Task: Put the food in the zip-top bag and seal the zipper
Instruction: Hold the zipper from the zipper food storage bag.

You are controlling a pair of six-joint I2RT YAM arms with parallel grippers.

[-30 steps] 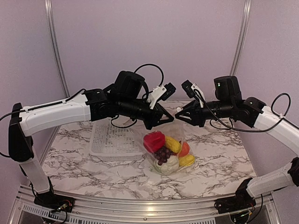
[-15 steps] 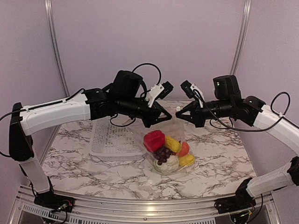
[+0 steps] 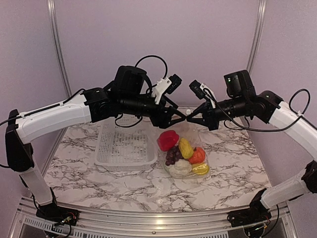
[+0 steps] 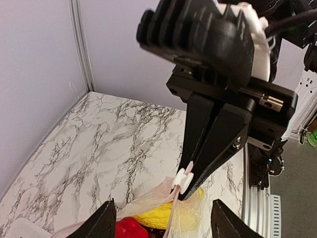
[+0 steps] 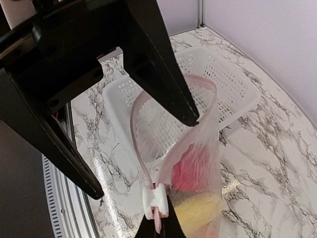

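The clear zip-top bag (image 3: 190, 141) hangs to the marble table, holding the food: red pepper (image 3: 168, 140), yellow corn (image 3: 185, 148), orange fruit (image 3: 197, 156), grapes (image 3: 172, 155), cauliflower (image 3: 179, 168). My right gripper (image 3: 193, 119) (image 5: 158, 220) is shut on the end of the pink zipper (image 5: 136, 134), right beside its white slider (image 5: 156, 200) (image 4: 182, 179). The bag's mouth gapes in a loop. My left gripper (image 3: 177, 118) (image 4: 163, 203) faces the right one, open, its fingers (image 5: 163, 74) astride the mouth. One fingertip touches the bag's lip (image 5: 203, 116).
A white perforated basket (image 3: 126, 146) (image 5: 233, 74) stands left of the bag, with nothing in it. Pale lilac walls close in the table at the back and on both sides. The aluminium rail (image 3: 148, 223) runs along the near edge.
The left gripper has opened and let go of the bag's mouth. The right gripper has shut on the zipper end. Both arms rose, and the bag shifted slightly right.
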